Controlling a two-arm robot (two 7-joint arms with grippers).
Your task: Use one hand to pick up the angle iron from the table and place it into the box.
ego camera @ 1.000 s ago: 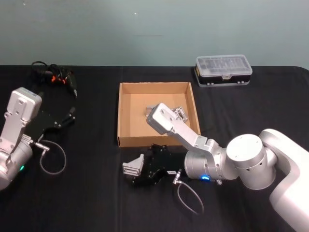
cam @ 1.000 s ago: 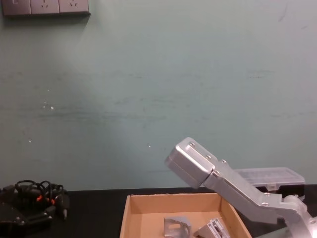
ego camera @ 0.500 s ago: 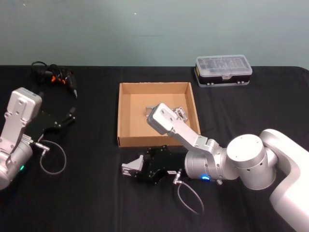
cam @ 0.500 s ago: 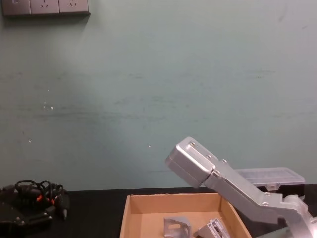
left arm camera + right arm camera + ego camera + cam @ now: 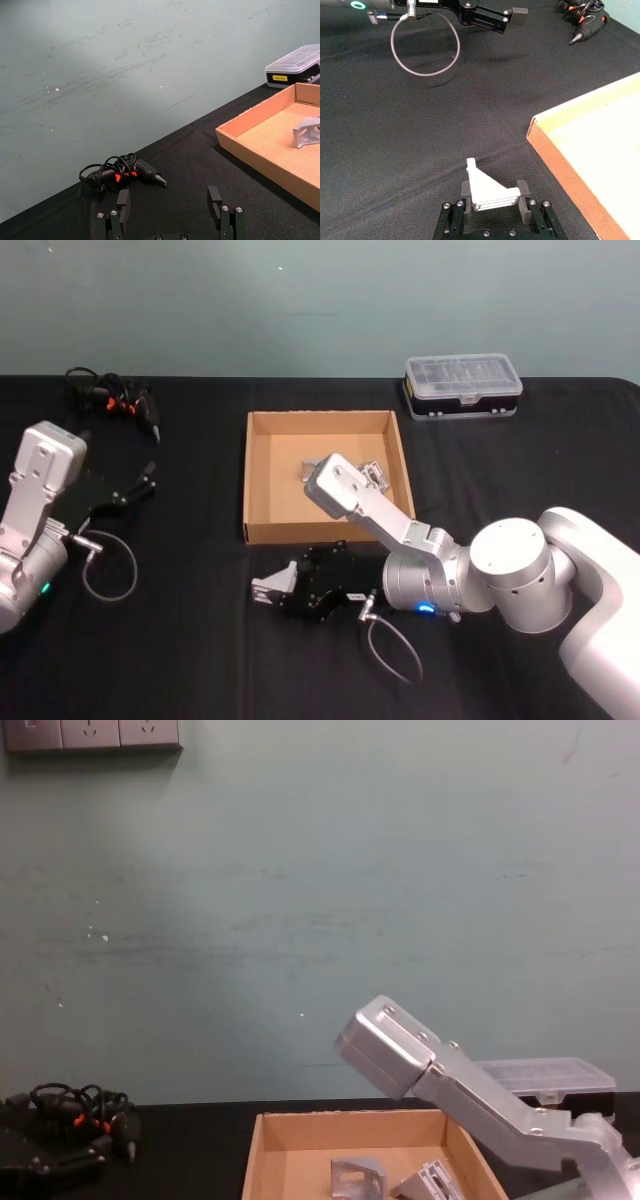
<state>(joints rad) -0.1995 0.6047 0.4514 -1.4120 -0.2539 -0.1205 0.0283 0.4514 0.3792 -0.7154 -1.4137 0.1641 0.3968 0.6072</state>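
Head view, far left: my left pincer [image 5: 140, 480] is held still above the worktop [image 5: 180, 660], fingers spread, nothing between them.
Behind it: a tangle of cable with a glue gun [image 5: 112, 400], well apart from the job.
Middle front: my right pincer [image 5: 272, 592] is clamped on the angle iron [image 5: 266, 588], low over the worktop just in front of the box [image 5: 246, 480].
Wrist check: the angle iron [image 5: 485, 192] stands squarely between both fingers, its triangular web upright, the box wall [image 5: 560, 165] near on one side.
Box contents: two other angle pieces [image 5: 312, 468] already lie inside, toward the back.
Far right, back: a clear-lidded case [image 5: 463, 385], out of my path.
Doing it well: I judge I should lift clear of the near wall, carry forward over bare cardboard, and release low so it does not land on the pieces there.
Against a second ago: my right pincer has closed on the iron; the box has not shifted.
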